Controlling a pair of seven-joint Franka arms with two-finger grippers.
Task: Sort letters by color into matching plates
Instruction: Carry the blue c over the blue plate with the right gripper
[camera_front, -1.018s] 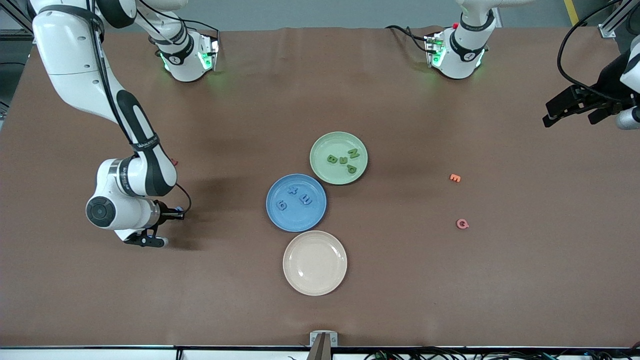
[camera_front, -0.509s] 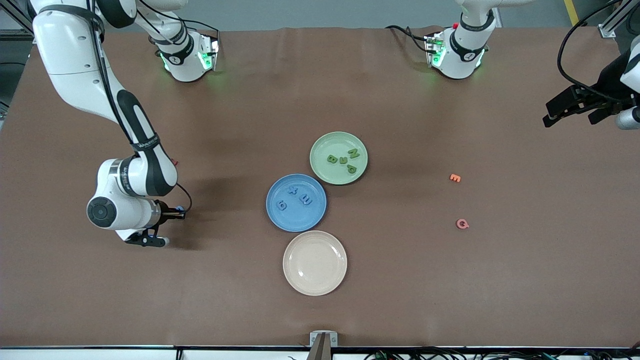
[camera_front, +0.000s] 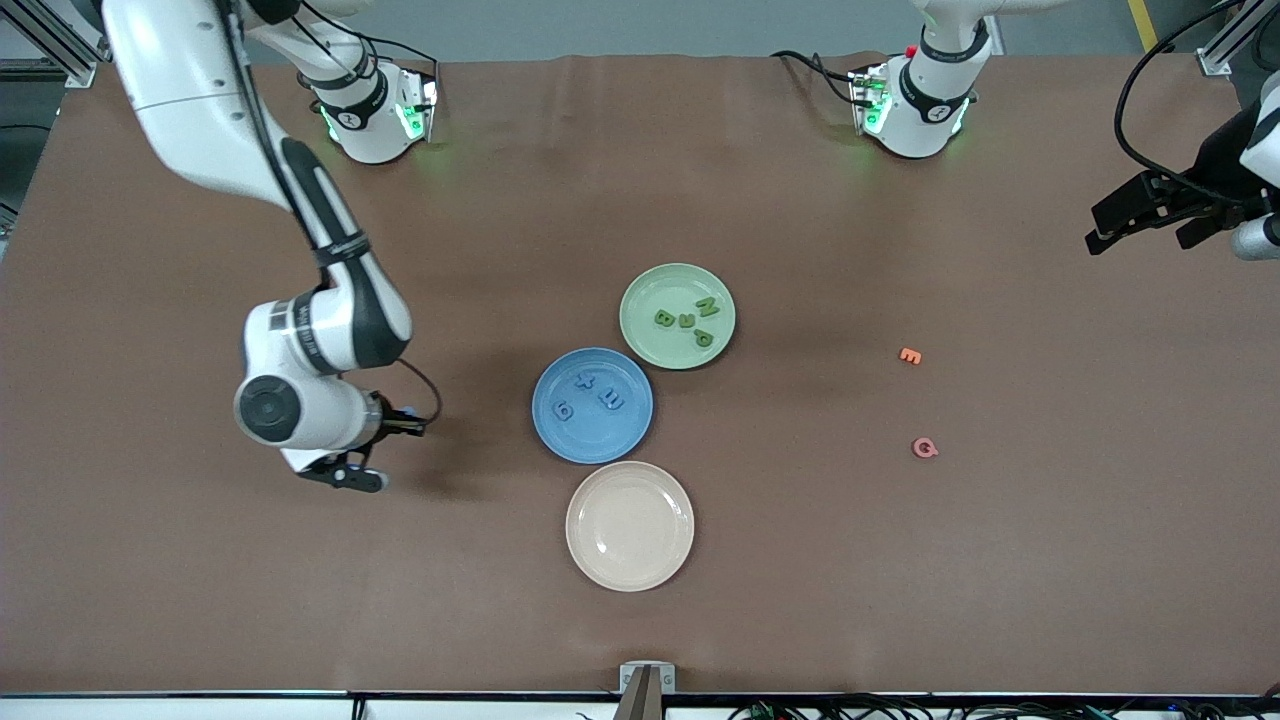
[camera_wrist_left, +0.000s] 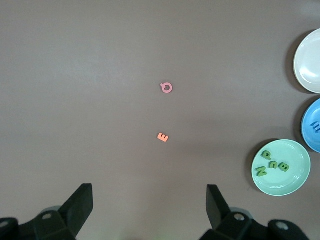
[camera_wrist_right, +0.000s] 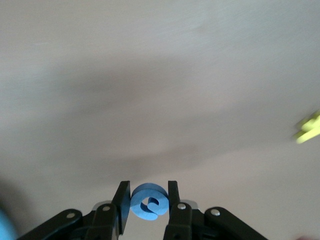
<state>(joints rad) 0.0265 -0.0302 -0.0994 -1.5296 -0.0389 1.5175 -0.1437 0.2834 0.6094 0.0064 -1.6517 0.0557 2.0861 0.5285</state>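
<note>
**Ana:** While the right gripper (camera_wrist_right: 148, 196) hangs over bare brown table (camera_front: 800, 560), what is between its fingers?

**Ben:** A small curled blue foam letter (camera_wrist_right: 150, 204). The two fingers are pinching it from either side. Seen from the front camera, that gripper is at about nine o'clock from the round blue plate (camera_front: 592, 442), well apart from it, toward the right arm's end of the table.

**Ana:** What is in the plates?

**Ben:** Three other blue foam letters (camera_front: 610, 400) lie flat inside the blue plate, spaced apart. The round pale green plate (camera_front: 648, 292) sits at about one o'clock from the blue one, rims just beside each other. Four green foam letters (camera_front: 664, 318) are bunched in it toward its three o'clock side.

**Ana:** And the third plate?

**Ben:** The round cream plate (camera_front: 630, 526) is at about five o'clock from the blue plate, rims nearly touching.

**Ana:** Any loose letters?

**Ben:** A small orange foam letter (camera_front: 909, 355) and a small pink foam letter (camera_front: 925, 447) lie on the table toward the left arm's end, the pink one at six o'clock from the orange.

**Ana:** The left gripper (camera_wrist_left: 148, 197)?

**Ben:** It waits with its fingers spread wide and nothing between them, over the left arm's end of the table.
</note>
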